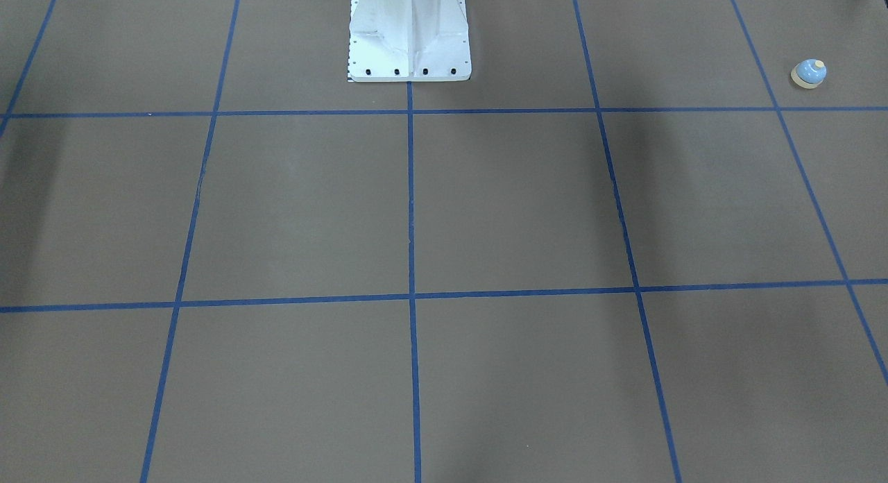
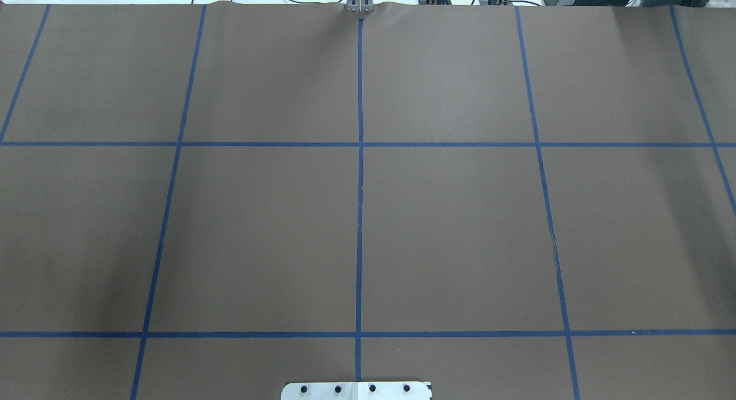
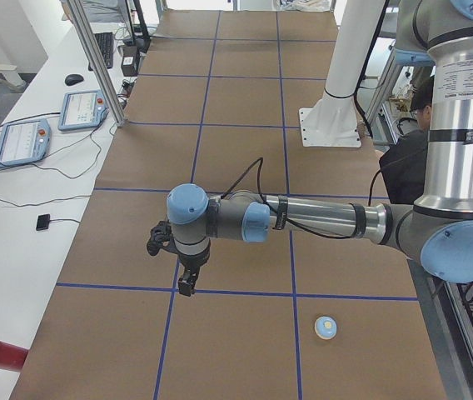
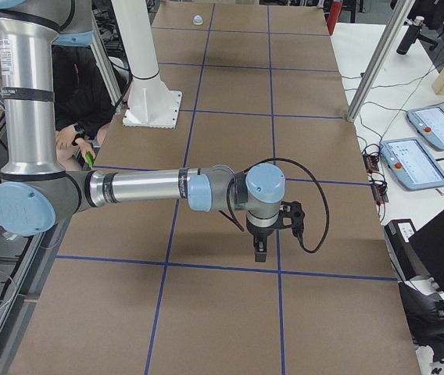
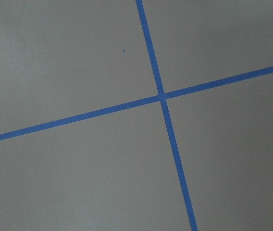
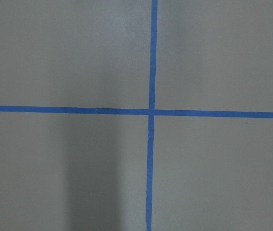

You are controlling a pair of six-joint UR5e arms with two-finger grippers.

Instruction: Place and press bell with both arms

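Bell [image 1: 809, 73]: upright on the brown table [image 2: 460, 216], far out at my left end, base side. My left arm [image 3: 320, 218] and right arm [image 4: 136, 187] stretch level over the table. Left gripper [image 3: 186, 286] and right gripper [image 4: 259, 251] point down above the blue tape lines [image 2: 360, 158], well apart from the bell. Finger spread: cannot tell for either; nothing seen held.

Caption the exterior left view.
Black pincer of the grey left arm hangs above brown blue-taped table, apart from light-blue dome bell.

Front/overhead cams opposed, steep, sharing pedestal [image 1: 409, 32]
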